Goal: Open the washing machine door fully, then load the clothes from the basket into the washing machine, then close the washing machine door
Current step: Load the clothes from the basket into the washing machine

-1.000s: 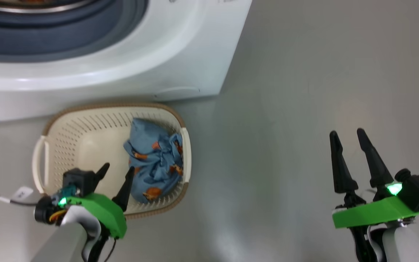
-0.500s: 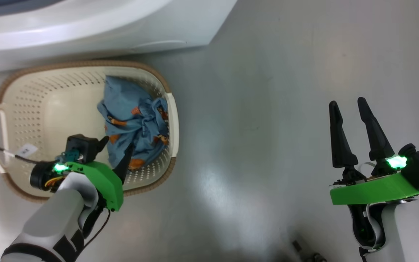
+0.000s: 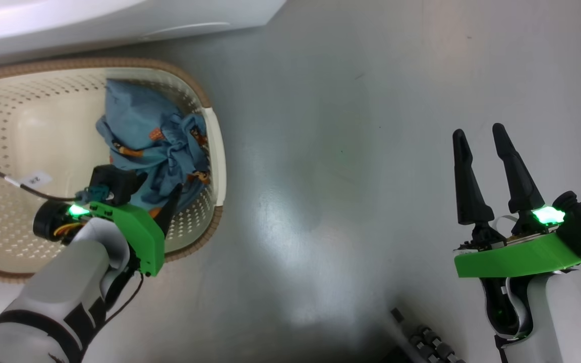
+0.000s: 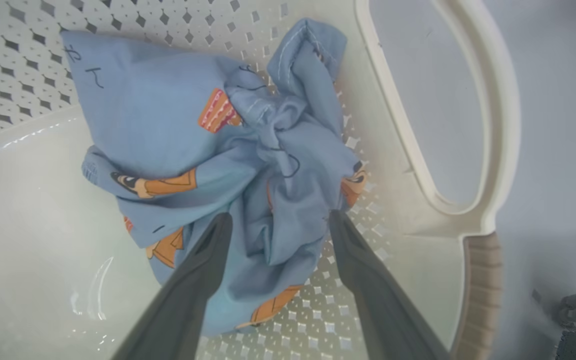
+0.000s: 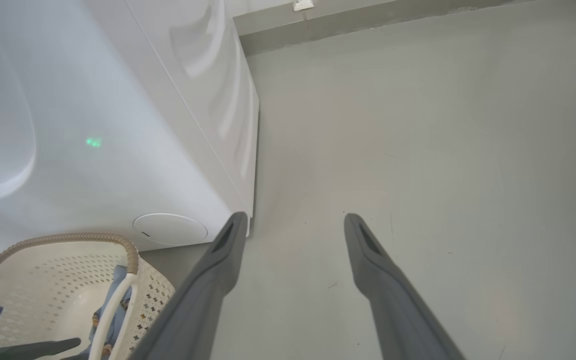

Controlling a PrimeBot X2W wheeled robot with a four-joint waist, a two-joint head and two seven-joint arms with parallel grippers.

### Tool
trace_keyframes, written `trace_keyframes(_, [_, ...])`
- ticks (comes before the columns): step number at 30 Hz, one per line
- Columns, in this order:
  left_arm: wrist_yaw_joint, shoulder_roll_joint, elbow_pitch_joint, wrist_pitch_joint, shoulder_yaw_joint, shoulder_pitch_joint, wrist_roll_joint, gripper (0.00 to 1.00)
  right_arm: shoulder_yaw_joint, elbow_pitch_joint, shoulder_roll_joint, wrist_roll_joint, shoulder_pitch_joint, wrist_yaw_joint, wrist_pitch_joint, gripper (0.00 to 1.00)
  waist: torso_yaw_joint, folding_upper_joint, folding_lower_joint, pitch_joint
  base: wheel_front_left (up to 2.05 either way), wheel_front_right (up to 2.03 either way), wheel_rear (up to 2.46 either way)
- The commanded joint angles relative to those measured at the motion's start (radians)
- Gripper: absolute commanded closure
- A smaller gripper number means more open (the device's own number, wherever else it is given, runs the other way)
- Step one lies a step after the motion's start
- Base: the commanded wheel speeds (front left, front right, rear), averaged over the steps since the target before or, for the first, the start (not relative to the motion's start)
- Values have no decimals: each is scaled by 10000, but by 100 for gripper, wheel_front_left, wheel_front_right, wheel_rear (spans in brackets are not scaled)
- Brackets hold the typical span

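The basket (image 3: 216,151) stands on the floor in front of the washing machine (image 3: 119,20), whose door is out of view. One crumpled bundle of the clothes (image 3: 144,136), light blue with orange bears, lies against the basket's right wall. My left gripper (image 3: 159,182) is down inside the basket, open. In the left wrist view its fingers (image 4: 203,270) straddle the near edge of the clothes (image 4: 268,165), beside the basket's handle (image 4: 498,125). My right gripper (image 3: 478,131) hangs open and empty over bare floor, far right of the basket. In the right wrist view, the right gripper (image 5: 294,217) points past the washing machine's (image 5: 118,125) corner.
Grey glossy floor (image 3: 346,176) spreads to the right of the basket. A dark part of my base (image 3: 421,343) shows at the bottom edge. A tagged cable (image 3: 33,179) trails from my left wrist over the basket. A wall skirting (image 5: 368,20) runs behind the machine.
The head camera has tipped down, sliding the washer and basket up and left in the picture. My left gripper has gone deeper into the basket onto the blue cloth. The right gripper stays open.
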Motion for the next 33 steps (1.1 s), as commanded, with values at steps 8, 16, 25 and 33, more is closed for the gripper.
trace_keyframes(8, [-15, 527, 57, -65, -659, -446, -636, 0, 359, -355, 14, 174, 75, 62, -48, 0, -290, -1, -1, 339, 0, 0, 0])
trace_keyframes(16, [-15, 598, -29, -65, -1266, -742, -1373, 100, 331, -382, 14, 179, 61, 62, -48, 0, -437, -1, -1, 366, 0, 0, 0])
trace_keyframes(25, [-15, 517, -213, -65, -1195, -722, -2093, 100, 152, -327, 14, 56, 65, 62, -48, 0, -99, -1, -1, -200, 0, 0, 0])
trace_keyframes(33, [-15, 489, -562, -65, 582, -138, -1708, 100, 51, -179, 14, -134, 152, 62, -48, 0, 403, -1, -1, -1164, 0, 0, 0])
